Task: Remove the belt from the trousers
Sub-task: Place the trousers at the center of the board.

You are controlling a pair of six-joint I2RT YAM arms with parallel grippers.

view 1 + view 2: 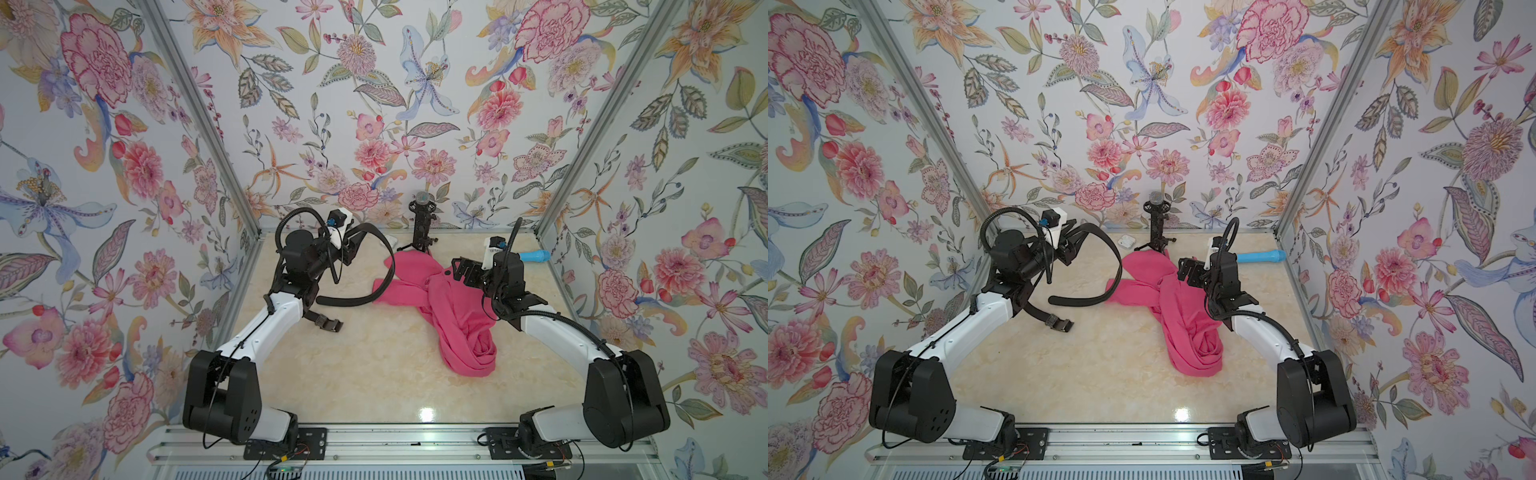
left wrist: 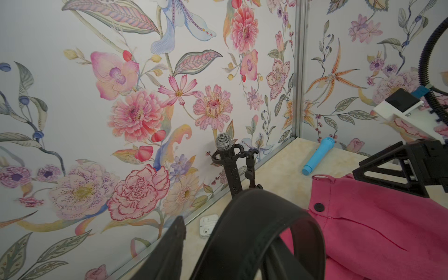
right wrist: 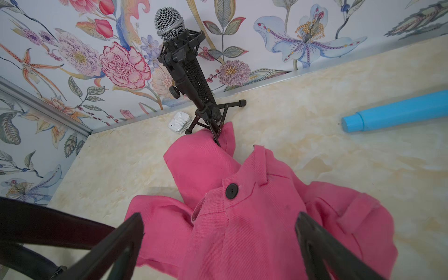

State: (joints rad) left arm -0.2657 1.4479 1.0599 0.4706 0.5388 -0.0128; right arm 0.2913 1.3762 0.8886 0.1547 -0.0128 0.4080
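Note:
The black belt arcs from my left gripper out beside the left edge of the pink trousers and down to the table. Its buckle end lies by my left arm. In the left wrist view the belt rests across one side of the jaws, with a gap to the other finger, so this gripper is open. My right gripper stands wide open well above the trousers, near the dark button, holding nothing.
A black microphone on a tripod stands at the back wall, one leg touching the trousers. A white earbud case lies beside it. A blue cylinder lies at the back right. Floral walls close three sides.

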